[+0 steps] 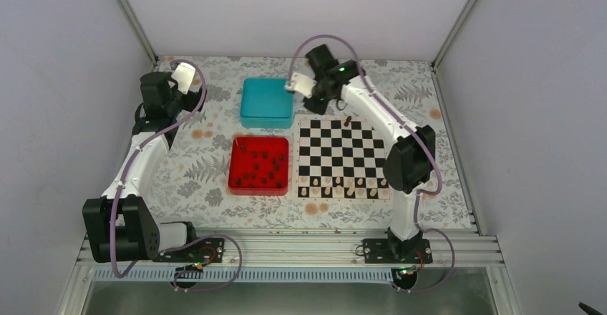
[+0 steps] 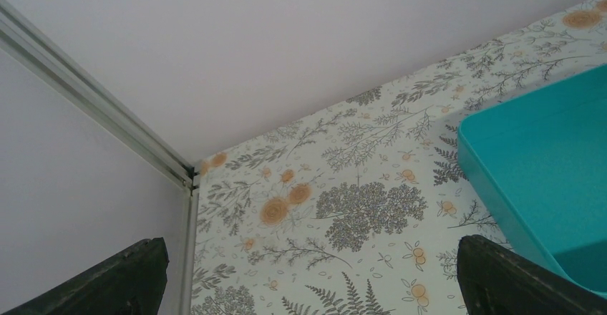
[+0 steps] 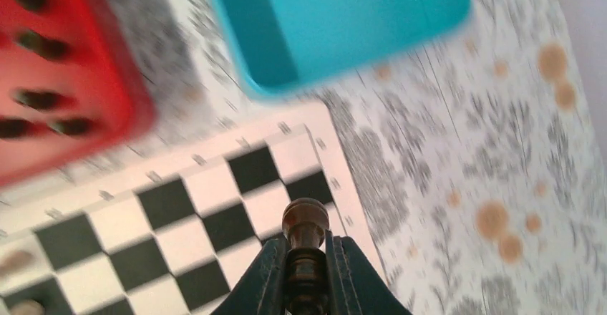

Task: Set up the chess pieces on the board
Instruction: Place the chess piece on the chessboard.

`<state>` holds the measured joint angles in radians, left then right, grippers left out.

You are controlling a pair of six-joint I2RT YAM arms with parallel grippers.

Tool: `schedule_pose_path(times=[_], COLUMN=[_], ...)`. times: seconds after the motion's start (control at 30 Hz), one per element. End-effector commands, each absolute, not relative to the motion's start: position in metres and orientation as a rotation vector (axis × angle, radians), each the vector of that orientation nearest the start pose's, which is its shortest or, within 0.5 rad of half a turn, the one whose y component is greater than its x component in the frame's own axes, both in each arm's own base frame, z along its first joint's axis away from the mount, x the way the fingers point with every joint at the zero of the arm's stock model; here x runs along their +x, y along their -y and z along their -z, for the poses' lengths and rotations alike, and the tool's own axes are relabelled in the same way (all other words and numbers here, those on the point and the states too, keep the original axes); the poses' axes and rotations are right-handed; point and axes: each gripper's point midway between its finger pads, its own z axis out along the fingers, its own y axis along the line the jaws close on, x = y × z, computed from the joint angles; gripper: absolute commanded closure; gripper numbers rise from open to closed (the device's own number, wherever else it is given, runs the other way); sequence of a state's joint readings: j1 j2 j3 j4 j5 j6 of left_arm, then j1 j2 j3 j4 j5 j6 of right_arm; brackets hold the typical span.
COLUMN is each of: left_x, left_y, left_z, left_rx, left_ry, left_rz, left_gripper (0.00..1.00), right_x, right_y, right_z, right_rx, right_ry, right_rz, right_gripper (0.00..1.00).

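Note:
My right gripper (image 3: 306, 252) is shut on a dark brown chess piece (image 3: 306, 218), whose round head sticks out past the fingertips. It hangs over the far left corner of the black-and-white board (image 3: 179, 225). From above, that gripper (image 1: 313, 107) sits at the board's (image 1: 343, 150) back left corner. One dark piece (image 1: 347, 121) stands on the far row. Several more dark pieces (image 1: 261, 168) lie in the red tray (image 1: 233, 165). My left gripper (image 2: 315, 290) is open and empty above the floral tabletop near the back left corner.
A teal box (image 1: 266, 102) sits behind the red tray, just left of the board's far corner. Pale pieces (image 1: 336, 190) fill the board's two near rows. Enclosure walls (image 2: 107, 114) close in the table at the left, back and right.

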<state>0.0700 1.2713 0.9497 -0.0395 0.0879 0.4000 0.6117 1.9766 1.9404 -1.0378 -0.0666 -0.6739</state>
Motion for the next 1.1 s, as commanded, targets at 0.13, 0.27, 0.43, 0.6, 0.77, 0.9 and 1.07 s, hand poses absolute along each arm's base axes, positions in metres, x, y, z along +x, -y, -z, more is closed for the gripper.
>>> schedule_pose_path(times=[0.13, 0.27, 0.43, 0.6, 0.77, 0.9, 1.07], left_x=[0.421, 0.420, 0.419, 0.419, 0.420, 0.420, 0.420], left_y=[-0.012, -0.011, -0.012, -0.012, -0.012, -0.012, -0.013], left_z=[-0.267, -0.268, -0.269, -0.266, -0.267, -0.265, -0.267], left_rx=[0.382, 0.382, 0.381, 0.382, 0.381, 0.381, 0.378], left_ry=[-1.874, -1.874, -1.870, -1.876, -1.875, -1.877, -1.875], left_rz=[-0.212, -0.209, -0.212, -0.211, -0.212, -0.213, -0.217], left_gripper=[0.00, 0.00, 0.00, 0.00, 0.00, 0.00, 0.00], right_x=[0.401, 0.404, 0.414, 0.424, 0.435, 0.442, 0.448], right_y=[-0.207, -0.197, -0.188, -0.178, -0.171, -0.169, -0.168], right_z=[-0.140, -0.109, -0.081, -0.062, -0.058, -0.058, -0.054], right_rx=[-1.579, -1.586, -1.577, -1.567, -1.545, -1.532, -1.525], right_ry=[-2.316, -2.378, -2.436, -2.474, -2.482, -2.480, -2.488], right_rz=[-0.065, -0.063, -0.049, -0.011, 0.012, 0.023, 0.020], right_gripper=[0.96, 0.96, 0.96, 0.95, 0.95, 0.95, 0.95])
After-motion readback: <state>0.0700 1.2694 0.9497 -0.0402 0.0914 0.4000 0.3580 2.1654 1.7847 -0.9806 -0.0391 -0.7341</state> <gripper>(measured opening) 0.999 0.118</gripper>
